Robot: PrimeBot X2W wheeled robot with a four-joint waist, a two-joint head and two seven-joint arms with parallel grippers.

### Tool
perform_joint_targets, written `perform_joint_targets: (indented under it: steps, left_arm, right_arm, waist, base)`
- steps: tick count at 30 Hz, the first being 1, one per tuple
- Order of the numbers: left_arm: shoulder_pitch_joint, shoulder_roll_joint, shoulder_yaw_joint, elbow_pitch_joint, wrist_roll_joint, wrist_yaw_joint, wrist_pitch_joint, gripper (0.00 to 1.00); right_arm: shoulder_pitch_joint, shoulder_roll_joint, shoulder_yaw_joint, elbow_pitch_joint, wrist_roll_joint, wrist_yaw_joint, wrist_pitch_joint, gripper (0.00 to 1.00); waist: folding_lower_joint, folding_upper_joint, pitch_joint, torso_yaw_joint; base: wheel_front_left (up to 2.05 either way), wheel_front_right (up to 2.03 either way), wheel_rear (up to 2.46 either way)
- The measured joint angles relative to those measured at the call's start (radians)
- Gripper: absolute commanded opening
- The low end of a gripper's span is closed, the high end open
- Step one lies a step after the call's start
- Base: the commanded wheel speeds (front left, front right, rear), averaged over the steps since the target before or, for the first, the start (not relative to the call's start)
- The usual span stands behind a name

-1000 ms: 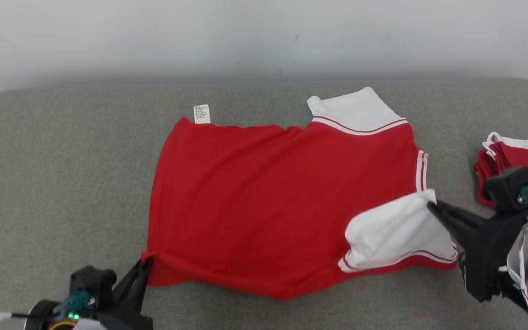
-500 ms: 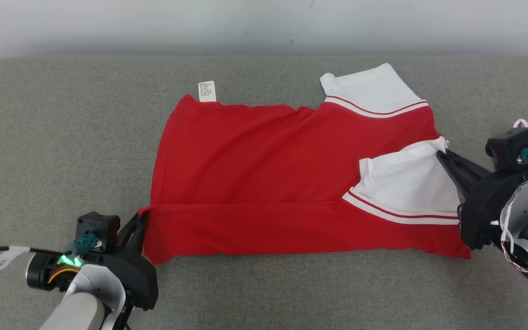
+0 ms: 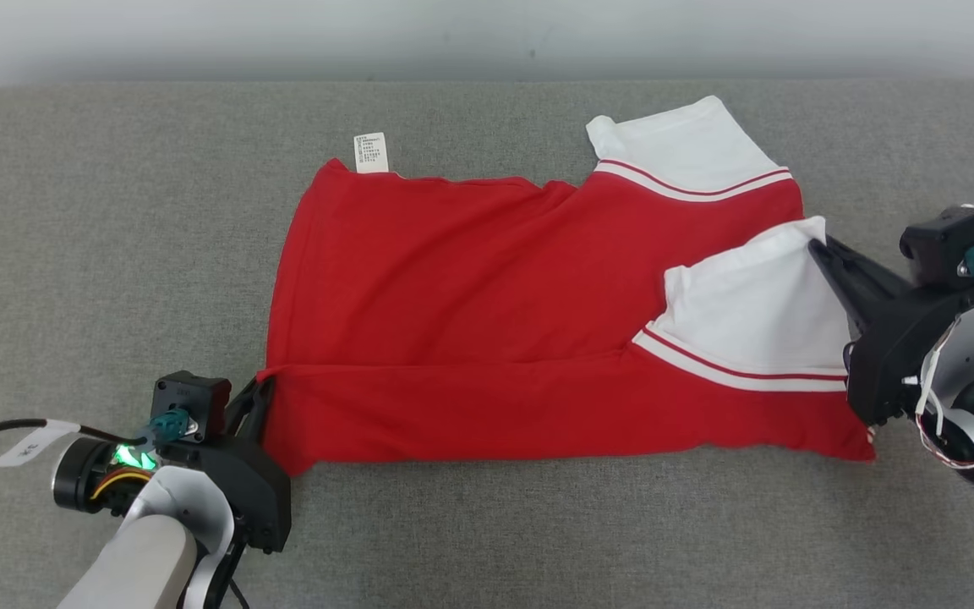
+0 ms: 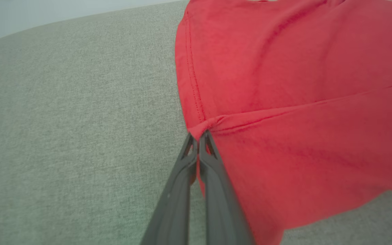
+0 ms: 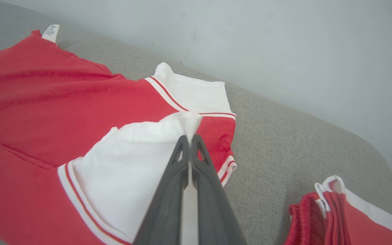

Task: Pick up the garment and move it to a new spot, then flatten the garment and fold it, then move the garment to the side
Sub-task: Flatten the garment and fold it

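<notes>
Head view high, looking down on garment [image 3: 495, 338], wrist views low, close — one per end

Folded red-white clothes [image 5: 359, 221] (bunched) on grey cushion [image 3: 115, 254].

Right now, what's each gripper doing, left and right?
Left gripper: closed, pinching the red shirt at its folded hem corner.
Right gripper: closed, pinching the tip of the shirt's white sleeve.
</notes>
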Motion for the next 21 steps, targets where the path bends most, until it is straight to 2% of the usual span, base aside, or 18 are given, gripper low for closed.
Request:
perform_joint_targets:
  steps: [13,14,15,21]
  left_arm:
    - [-0.033,-0.028,-0.01,0.052,0.0,0.0,-0.03,0.0]
    - [-0.033,-0.032,-0.01,0.055,0.0,0.001,-0.043,0.71]
    - [-0.034,-0.035,-0.009,0.057,0.0,0.002,-0.053,1.0]
    - [-0.032,-0.032,-0.011,0.074,0.002,0.007,-0.077,1.0]
  right_arm:
    - [-0.088,0.028,0.045,0.148,-0.032,0.0,-0.06,0.0]
    - [-0.087,0.035,0.045,0.161,-0.032,0.0,-0.061,0.8]
    - [-0.087,0.041,0.042,0.175,-0.032,0.0,-0.064,1.0]
    - [-0.087,0.066,0.0,0.204,-0.039,0.0,-0.084,1.0]
  waist:
    - [0.0,0.0,0.006,0.02]
    - [0.0,0.0,0.004,0.021]
    - [0.0,0.0,0.002,0.022]
    - [0.0,0.0,-0.022,0.022]
  base:
    - [0.0,0.0,0.0]
    - [0.0,0.0,0.0]
    - [0.0,0.0,0.0]
    - [0.0,0.0,0.0]
